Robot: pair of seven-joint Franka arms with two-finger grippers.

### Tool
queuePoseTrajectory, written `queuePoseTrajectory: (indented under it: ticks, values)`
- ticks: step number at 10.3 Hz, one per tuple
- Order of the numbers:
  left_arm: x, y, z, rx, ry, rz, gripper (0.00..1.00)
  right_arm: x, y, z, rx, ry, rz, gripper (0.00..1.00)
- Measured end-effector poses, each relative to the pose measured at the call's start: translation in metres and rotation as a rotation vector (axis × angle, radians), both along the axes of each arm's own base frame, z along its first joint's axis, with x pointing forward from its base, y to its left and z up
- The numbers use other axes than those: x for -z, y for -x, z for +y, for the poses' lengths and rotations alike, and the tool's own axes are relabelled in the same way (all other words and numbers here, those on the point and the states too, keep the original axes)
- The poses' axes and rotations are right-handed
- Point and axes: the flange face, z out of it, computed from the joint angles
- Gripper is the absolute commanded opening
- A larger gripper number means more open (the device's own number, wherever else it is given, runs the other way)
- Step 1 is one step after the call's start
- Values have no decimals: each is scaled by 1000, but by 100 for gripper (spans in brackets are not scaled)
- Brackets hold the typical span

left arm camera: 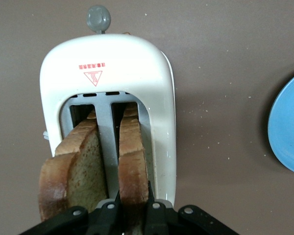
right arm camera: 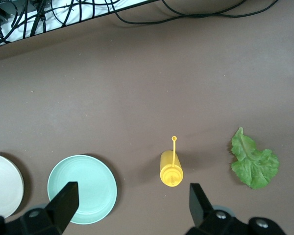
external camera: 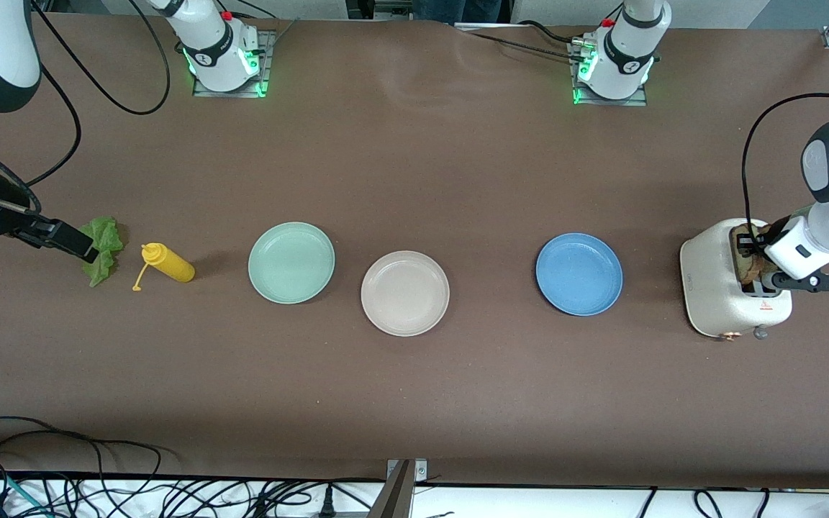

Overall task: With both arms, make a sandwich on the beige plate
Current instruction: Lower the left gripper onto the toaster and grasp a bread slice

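The beige plate (external camera: 405, 293) lies bare in the middle of the table; its edge shows in the right wrist view (right arm camera: 2, 186). Two bread slices stand in a white toaster (external camera: 717, 288) at the left arm's end. My left gripper (left arm camera: 134, 205) is shut on one slice (left arm camera: 132, 152) in its slot; the other slice (left arm camera: 76, 166) stands beside it. In the front view this gripper (external camera: 756, 259) is over the toaster. The lettuce leaf (external camera: 105, 248) lies at the right arm's end and shows in the right wrist view (right arm camera: 254, 164). My right gripper (external camera: 76, 244) is open and empty, up above the table beside the lettuce (right arm camera: 131, 205).
A yellow squeeze bottle (external camera: 168, 263) lies between the lettuce and a mint-green plate (external camera: 291, 262). A blue plate (external camera: 578, 273) lies between the beige plate and the toaster. Cables run along the table's edge nearest the front camera.
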Motion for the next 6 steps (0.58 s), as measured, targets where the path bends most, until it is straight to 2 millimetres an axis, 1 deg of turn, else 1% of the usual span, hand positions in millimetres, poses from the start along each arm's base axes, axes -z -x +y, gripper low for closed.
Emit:
queuePoseTrajectory:
  ticks: [1, 2, 3, 4, 5, 6]
  values:
    - [-10, -1, -2, 1, -4, 19, 0, 1, 0, 0, 0, 0, 5, 100]
    - [-28, -2, -10, 8, -5, 38, 0, 3, 0, 0, 0, 1, 10, 100]
    - [-52, -5, -27, 10, -9, 52, 0, 6, -1, -1, 1, 3, 14, 100]
    - [-77, -6, -49, 4, -29, 67, 0, 6, -1, -3, 3, 4, 15, 100]
    - [-98, -6, -79, 1, -62, 73, 0, 4, 0, -4, 5, 4, 11, 100]
    - [-114, -6, -111, 10, -82, 69, 0, -3, 2, -4, 6, 4, 3, 100]
